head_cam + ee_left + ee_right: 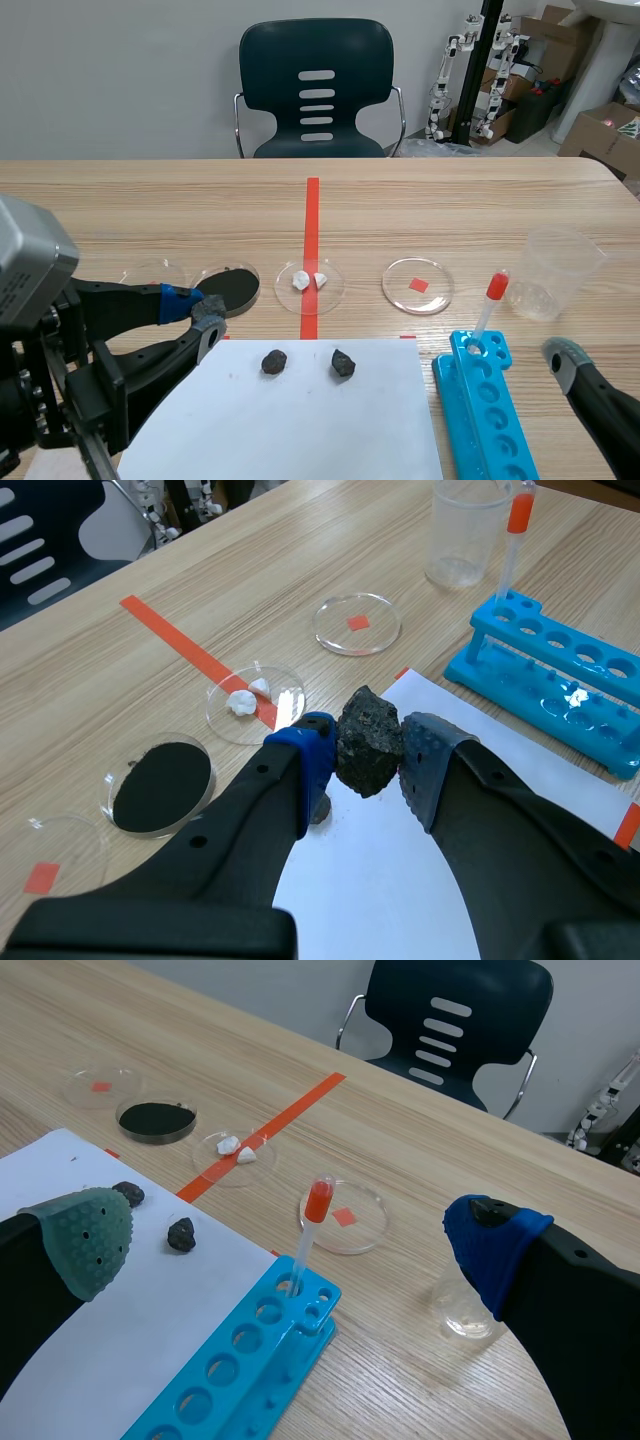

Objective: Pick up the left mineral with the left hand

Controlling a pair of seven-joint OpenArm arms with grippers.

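Lying loose on the white sheet (300, 430), low and just left of centre in the scene view: one mineral (274, 361), a small, dark grey, rough lump. Resting near the sheet's far edge, touching nothing but paper. Sitting just right of it and apart from it: the right mineral (343, 364), much the same in colour and size.

Hovering at the lower left of the scene view, beside the sheet's upper left corner and clear of both stones on the paper: the left gripper (197, 305). Keeping its fingers (300, 770) parted a little and gripping the left mineral. Framing that mineral in the gap between the pads in its own wrist view, and hiding all but a sliver of another under the blue-padded finger.

Showing only one finger at the lower right of the scene view: the right gripper (290, 1245). Spreading wide in its own view and holding nothing, with the rack ahead between its fingers.

Standing in a row across the middle of the table (450, 200), from left to right:
- a clear dish (152, 272);
- a dish (228, 285) holding black powder;
- a dish (310, 283) holding white lumps, sitting on the tape line;
- a dish (417, 285) showing a red square;
- a clear beaker (560, 270).

Lying at the lower right, beside the sheet: a blue rack (485, 410), carrying a red-capped dropper (490, 305) upright in a hole at its far end.
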